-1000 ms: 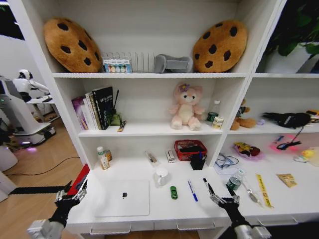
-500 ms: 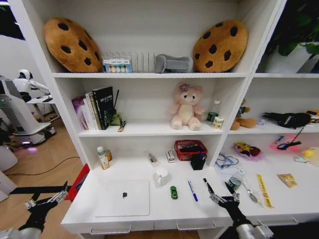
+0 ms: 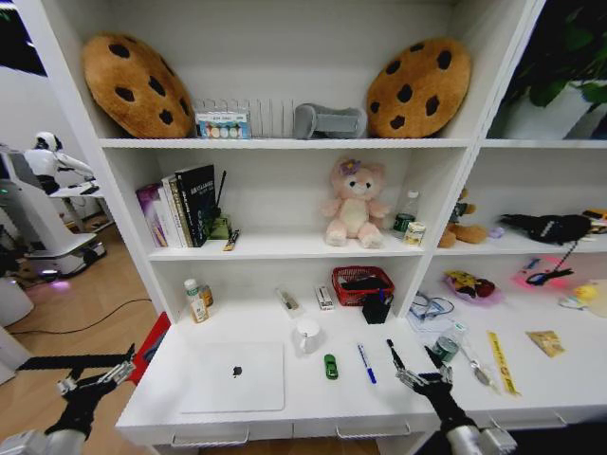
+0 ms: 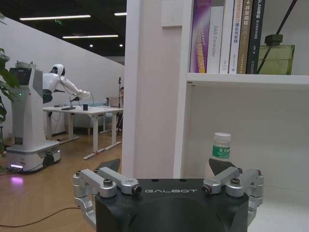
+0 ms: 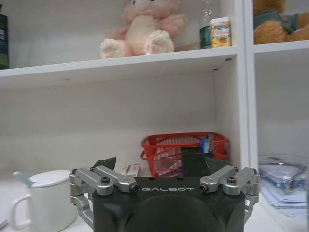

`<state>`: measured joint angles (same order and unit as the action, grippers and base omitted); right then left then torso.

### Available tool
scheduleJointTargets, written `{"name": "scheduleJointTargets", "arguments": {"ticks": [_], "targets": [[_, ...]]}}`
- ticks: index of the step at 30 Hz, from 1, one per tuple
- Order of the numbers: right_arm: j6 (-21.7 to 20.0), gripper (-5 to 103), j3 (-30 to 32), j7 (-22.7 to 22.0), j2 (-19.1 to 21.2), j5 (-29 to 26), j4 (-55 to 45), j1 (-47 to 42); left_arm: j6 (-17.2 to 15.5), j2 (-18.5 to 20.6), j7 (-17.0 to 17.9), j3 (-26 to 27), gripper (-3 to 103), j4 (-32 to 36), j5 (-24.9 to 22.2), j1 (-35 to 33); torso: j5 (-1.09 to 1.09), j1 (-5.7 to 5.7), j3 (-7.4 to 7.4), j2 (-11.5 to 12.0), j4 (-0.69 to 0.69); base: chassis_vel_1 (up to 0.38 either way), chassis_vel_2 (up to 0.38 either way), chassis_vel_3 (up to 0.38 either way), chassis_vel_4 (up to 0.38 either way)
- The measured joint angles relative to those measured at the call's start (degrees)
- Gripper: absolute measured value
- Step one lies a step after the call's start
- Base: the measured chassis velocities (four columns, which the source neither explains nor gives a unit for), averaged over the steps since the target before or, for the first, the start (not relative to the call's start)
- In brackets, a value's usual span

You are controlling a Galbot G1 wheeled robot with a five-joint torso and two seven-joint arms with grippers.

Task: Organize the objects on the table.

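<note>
My left gripper (image 3: 93, 381) hung off the left end of the white desk (image 3: 285, 417), beyond its edge and over the wooden floor, well apart from the silver laptop (image 3: 233, 376). Its fingers stood spread wide with nothing between them. In the left wrist view the left gripper (image 4: 166, 166) faced the shelving's side panel, with a white pill bottle (image 4: 221, 145) farther off.

My right gripper (image 3: 416, 372) sat over the desk's front edge, to the right of the laptop, near the black pen (image 3: 391, 350) but not touching it. Its fingers were also spread apart and held nothing. In the right wrist view the right gripper (image 5: 162, 166) faced the red basket (image 5: 166, 150) at the back of the desk, with the white mug (image 5: 42, 195) off to one side.

The laptop lay closed and flat on the desk's left half, logo up. Just right of the laptop stood the white mug (image 3: 307, 335). Farther right of the laptop, in a row, lay the green toy car (image 3: 330, 366), then the blue pen (image 3: 366, 363), then the black pen. The red basket (image 3: 361, 284) sat behind these, against the back wall. A white pill bottle (image 3: 194, 300) stood behind the laptop, at the back left.
</note>
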<state>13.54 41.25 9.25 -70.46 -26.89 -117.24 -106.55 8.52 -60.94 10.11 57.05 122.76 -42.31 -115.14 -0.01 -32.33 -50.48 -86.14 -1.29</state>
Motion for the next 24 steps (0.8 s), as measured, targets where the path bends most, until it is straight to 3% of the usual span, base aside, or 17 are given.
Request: {"name": "scheduleJointTargets", "arguments": {"ticks": [7, 11, 24], "targets": [[-0.2, 100, -8.4, 0.9, 0.8, 8.7, 1.5, 1.6, 0.0, 0.0, 0.0, 0.0, 100, 0.0, 0.1, 0.0, 0.01, 0.00, 0.00, 0.0, 0.00, 0.000, 0.000, 0.000, 0.000], [-1.4, 100, -14.2, 0.1, 4.2, 14.2, 5.4, 5.2, 0.0, 0.1, 0.0, -0.1, 100, 0.0, 0.1, 0.0, 0.00, 0.00, 0.00, 0.0, 0.01, 0.000, 0.000, 0.000, 0.000], [-3.0, 100, -23.4, -1.9, 3.0, 16.5, 15.5, 14.8, 0.0, 0.1, 0.0, -0.1, 100, 0.0, 0.1, 0.0, 0.01, 0.00, -0.01, 0.0, 0.00, 0.000, 0.000, 0.000, 0.000]]}}
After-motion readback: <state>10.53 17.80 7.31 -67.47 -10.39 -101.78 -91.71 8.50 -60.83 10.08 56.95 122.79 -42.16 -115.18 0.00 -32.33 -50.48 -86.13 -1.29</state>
